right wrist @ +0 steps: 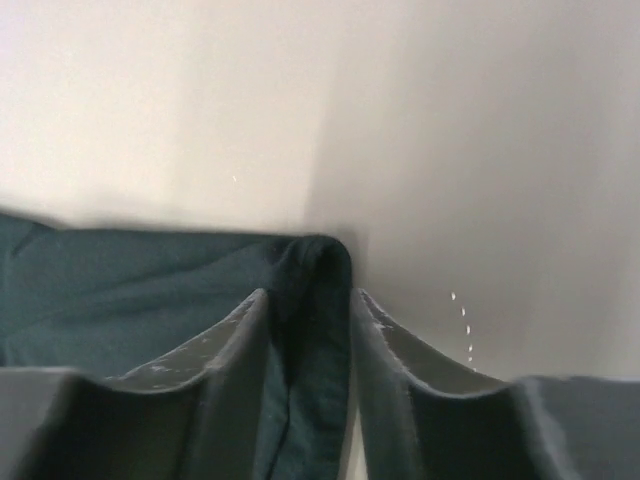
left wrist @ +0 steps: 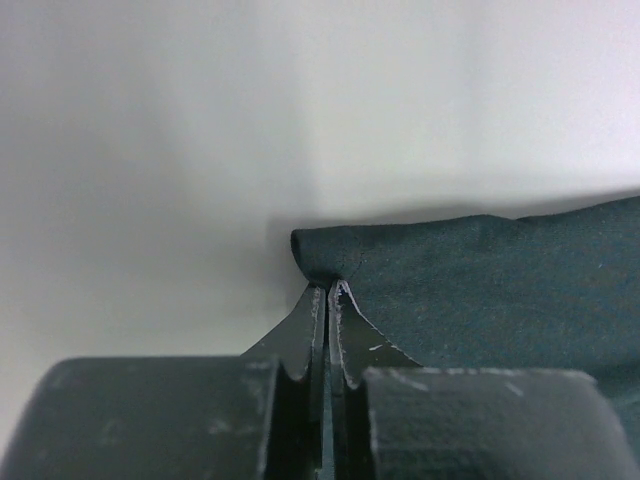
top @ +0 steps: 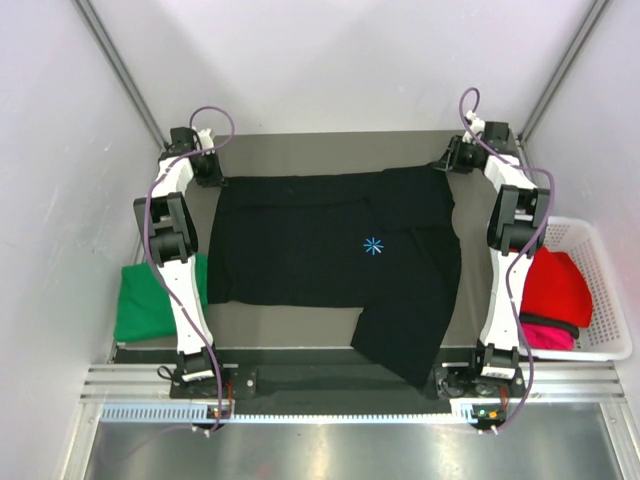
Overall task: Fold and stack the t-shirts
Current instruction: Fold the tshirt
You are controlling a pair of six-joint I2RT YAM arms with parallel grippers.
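black t-shirt spread flat on table | left gripper clenched on 1 far corner | right gripper jaws apart astride the other, not yet pinching | 2-corner hold likely for pulling spread shirt farther away

Bright, even overhead light; soft shadows. Wrist views soft, near fingers blurred, possibly motion.

Top camera looks down on the table; wrist cameras sit close at far corners of the black t-shirt.
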